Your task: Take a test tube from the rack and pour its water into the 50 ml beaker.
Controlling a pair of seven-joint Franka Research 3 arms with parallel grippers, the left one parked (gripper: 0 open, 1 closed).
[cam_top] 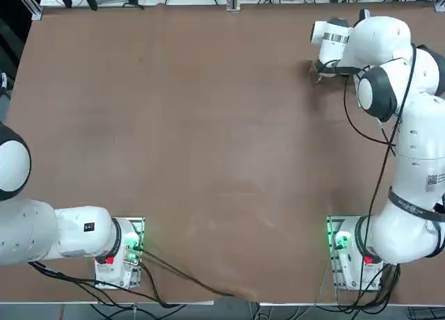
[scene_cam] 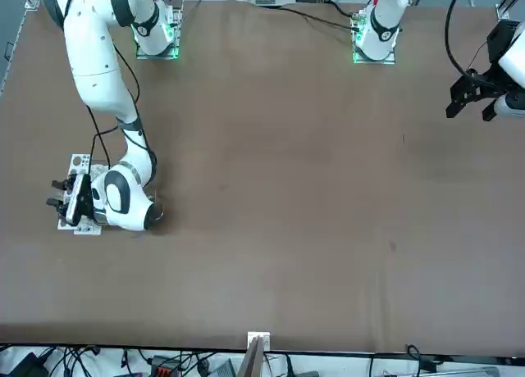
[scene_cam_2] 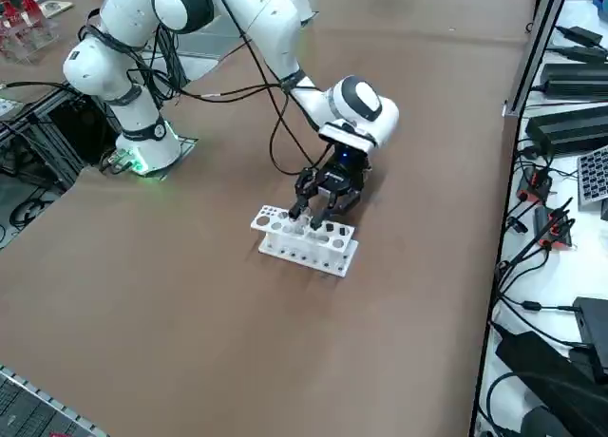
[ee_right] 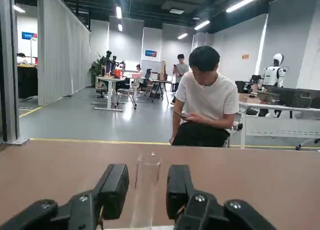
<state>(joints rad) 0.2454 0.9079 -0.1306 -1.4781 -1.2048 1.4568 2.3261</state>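
Straddling the test tube (ee_right: 145,190), the right gripper (ee_right: 145,190) has its two fingers (ee_right: 114,187) parted just wider than the glass, a sliver of daylight showing on each side, so nothing is clamped yet as far as the wrist view tells. The tube stands upright between the pads, its rounded top rising above them; water inside cannot be made out. Seen from the right side, the gripper (scene_cam_2: 318,207) hangs low over the rack (scene_cam_2: 304,239), fingertips above the holes, the white block sitting flat on the brown table (scene_cam_2: 190,294). The front camera shows the wrist bulk covering most of the rack (scene_cam: 79,190), near the table's left edge. The 50 ml beaker is not visible in any view (possibly hidden under the arm; cannot say). Risks, as judged: closing off-centre would shove the tube against its hole wall and tip or drag the light rack; a lift not straight up could bind the glass and carry the rack with it; too light a pinch lets the smooth tube slip.
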